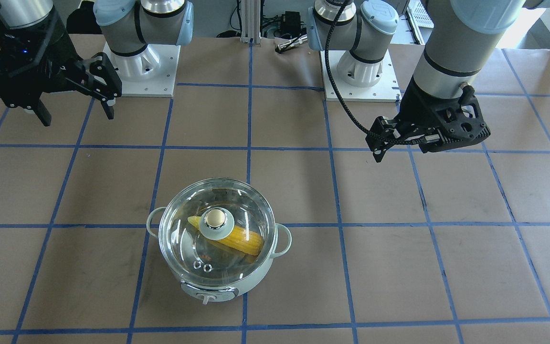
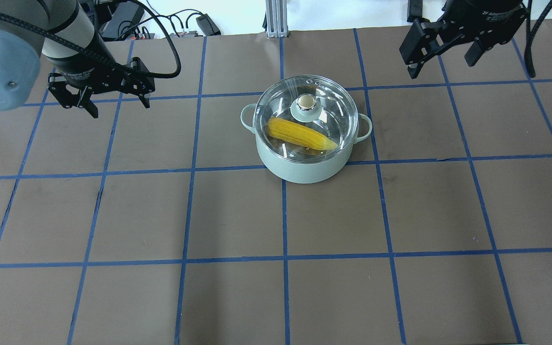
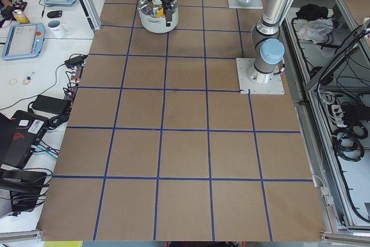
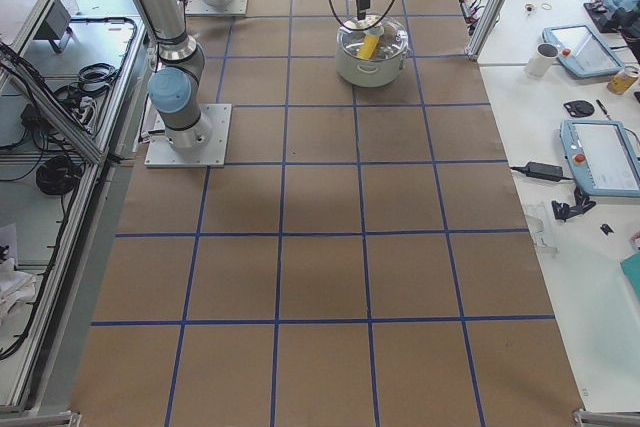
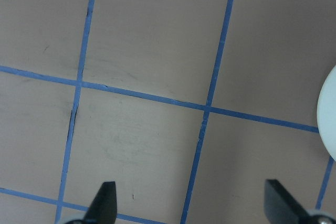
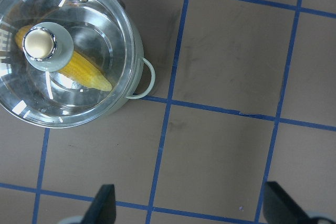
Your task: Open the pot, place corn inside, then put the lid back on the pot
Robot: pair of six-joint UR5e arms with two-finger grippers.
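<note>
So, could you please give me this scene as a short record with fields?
mid-table: round pale mint-green electric pot
on top: round clear glass lid with beige knob, seated on the pot
inside: bright yellow corn cob, under the lid
left end effector: open, empty, away from the pot
right end effector: open, empty, away from the pot

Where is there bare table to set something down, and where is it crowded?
Bare table runs from the pot to the robot-side edge, and on both flanks under the open left gripper and right gripper. Crowded only at the pot itself, lid on, corn inside.
</note>
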